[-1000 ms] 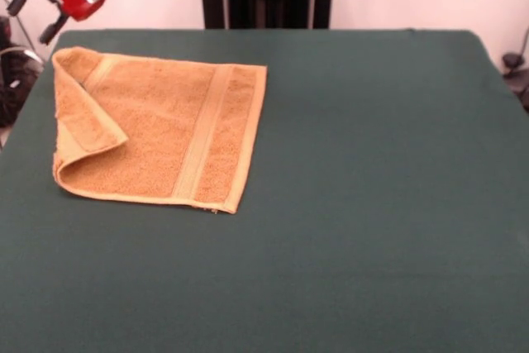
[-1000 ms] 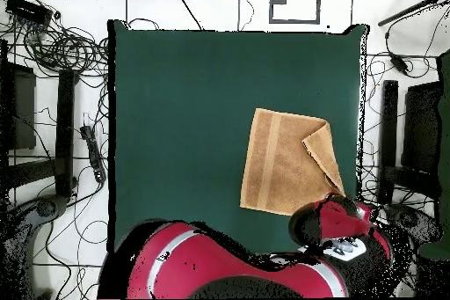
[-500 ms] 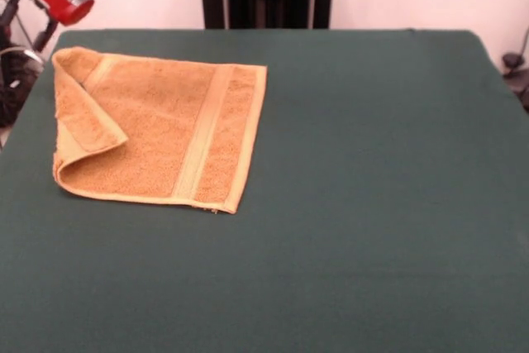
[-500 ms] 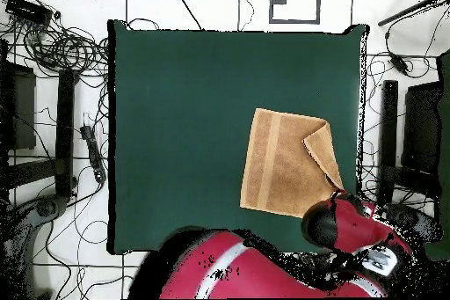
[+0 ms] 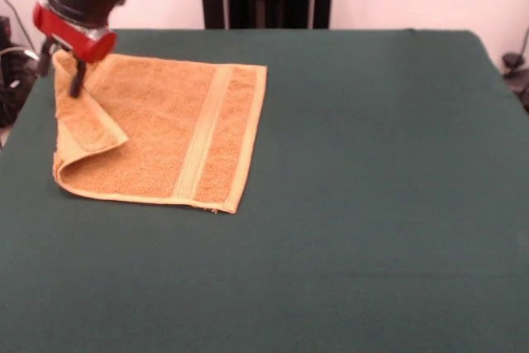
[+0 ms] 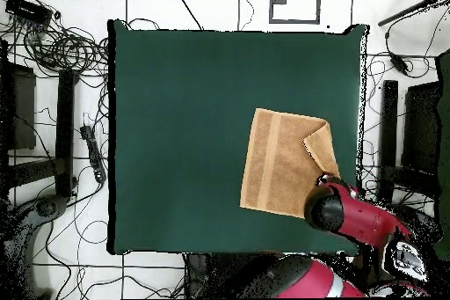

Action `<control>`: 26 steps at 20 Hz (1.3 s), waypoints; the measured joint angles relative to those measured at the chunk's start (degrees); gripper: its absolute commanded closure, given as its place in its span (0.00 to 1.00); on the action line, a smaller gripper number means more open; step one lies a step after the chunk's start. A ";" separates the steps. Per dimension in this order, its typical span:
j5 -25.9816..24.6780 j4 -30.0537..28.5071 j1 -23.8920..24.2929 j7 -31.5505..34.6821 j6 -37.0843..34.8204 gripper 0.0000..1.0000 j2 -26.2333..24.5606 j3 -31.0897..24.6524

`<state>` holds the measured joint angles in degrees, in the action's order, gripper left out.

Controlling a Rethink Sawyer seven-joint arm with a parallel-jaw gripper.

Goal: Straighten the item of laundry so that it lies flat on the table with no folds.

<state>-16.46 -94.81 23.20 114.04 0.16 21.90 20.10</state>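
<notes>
Around the table [image 5: 372,204], cables [image 6: 61,50] and dark stands [image 6: 66,129] are seen on the floor from overhead; nothing sits on the green cloth besides the towel [image 5: 165,130]. Towel is placed at far left in the front view, one corner flap [image 5: 87,117] folded over onto it, a paler band [image 5: 202,134] showing near its right end. Gripper [image 5: 59,68] is positioned over the towel's far-left corner, fingers spread apart, nothing held; contact with the fabric cannot be confirmed.
</notes>
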 measured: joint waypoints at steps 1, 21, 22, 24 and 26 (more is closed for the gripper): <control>0.00 -0.02 0.21 0.00 -0.28 0.00 0.05 -1.08; 0.03 -3.47 -7.14 0.00 -8.98 0.00 5.25 -6.35; 0.05 -3.46 -7.16 0.00 -8.97 0.00 5.22 -6.35; 0.04 -3.21 -7.30 0.00 -8.97 0.00 4.61 -6.31; 0.01 -2.54 -7.29 0.00 -8.77 0.00 3.49 -6.33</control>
<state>-16.45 -97.36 15.91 114.04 -8.62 25.39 13.78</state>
